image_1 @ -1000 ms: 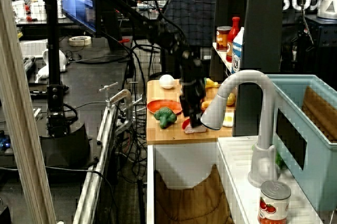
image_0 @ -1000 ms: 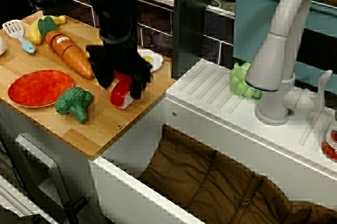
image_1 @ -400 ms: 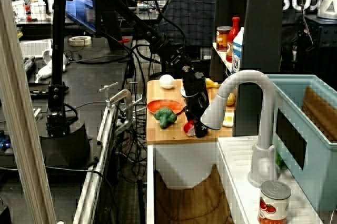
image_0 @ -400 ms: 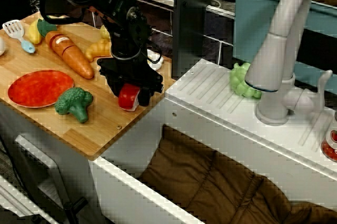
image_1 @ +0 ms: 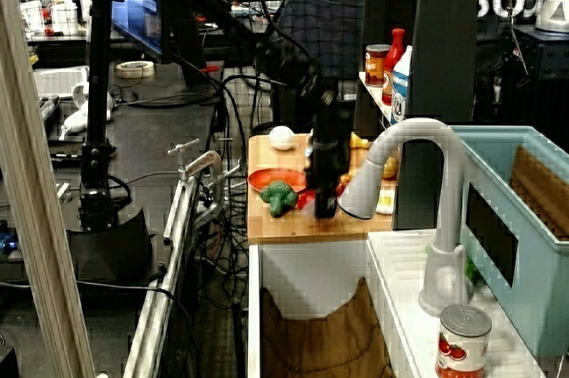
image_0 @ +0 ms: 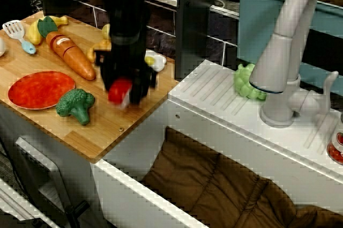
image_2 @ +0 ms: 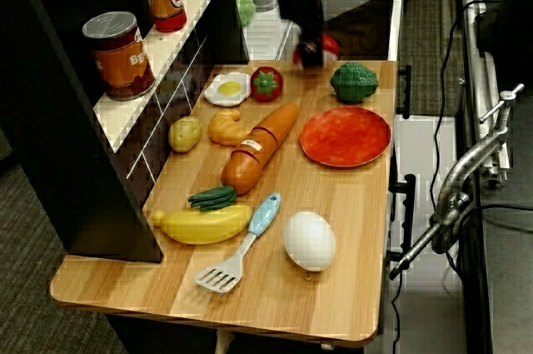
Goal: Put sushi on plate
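The sushi (image_0: 118,92), a white block with a red slab, hangs blurred just above the wooden board, with my black gripper (image_0: 125,86) shut on it. From the far side the sushi (image_2: 330,43) shows as a red patch beside the gripper (image_2: 313,52), near the board's sink-end edge. The red-orange plate (image_0: 40,88) lies flat to the left of the gripper, beyond the broccoli (image_0: 76,105). In the top-down view the plate (image_2: 346,136) has nothing on it. In the side view the gripper (image_1: 324,203) hovers right of the plate (image_1: 276,180).
A carrot (image_0: 72,55), a fried egg (image_0: 154,60), a banana (image_2: 202,222), a strawberry (image_2: 266,83), a spatula (image_2: 241,245) and a white egg (image_2: 309,240) lie on the board. The sink basin (image_0: 225,185) and faucet (image_0: 284,51) are to the right.
The gripper came down around the sushi, shut on it, then rose slightly and shifted left toward the plate with the sushi.
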{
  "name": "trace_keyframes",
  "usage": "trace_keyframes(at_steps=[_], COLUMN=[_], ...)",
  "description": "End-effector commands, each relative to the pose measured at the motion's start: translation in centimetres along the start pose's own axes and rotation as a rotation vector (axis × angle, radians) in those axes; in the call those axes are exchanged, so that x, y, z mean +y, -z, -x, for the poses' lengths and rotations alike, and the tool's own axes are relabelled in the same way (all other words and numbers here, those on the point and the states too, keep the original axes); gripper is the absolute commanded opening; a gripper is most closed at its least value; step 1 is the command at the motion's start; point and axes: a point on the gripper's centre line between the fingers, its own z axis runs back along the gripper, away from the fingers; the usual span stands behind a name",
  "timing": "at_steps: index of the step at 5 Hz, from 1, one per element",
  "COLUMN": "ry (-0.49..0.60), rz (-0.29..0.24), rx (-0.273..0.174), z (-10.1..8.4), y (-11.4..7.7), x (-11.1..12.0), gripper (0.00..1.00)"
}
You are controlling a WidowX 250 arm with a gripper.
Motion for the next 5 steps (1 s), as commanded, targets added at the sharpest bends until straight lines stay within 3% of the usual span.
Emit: trace_keyframes(at_steps=[1,2,3,4,5], ry=[-0.021,-0.001,-0.007,-0.011,0.028], rz=[0.052,-0.011,-0.055,-0.015,-0.029], rx=[0.05,0.073,0.14,0.125,0.118], z=[-1.2,-1.2,-1.0,0.3,1.4], y=[-11.7,-10.1,-6.8,-5.8,-4.9], x=[4.5,8.9,13.2,15.0,14.5], gripper=[0.0,0.0,0.0,0.0,0.0])
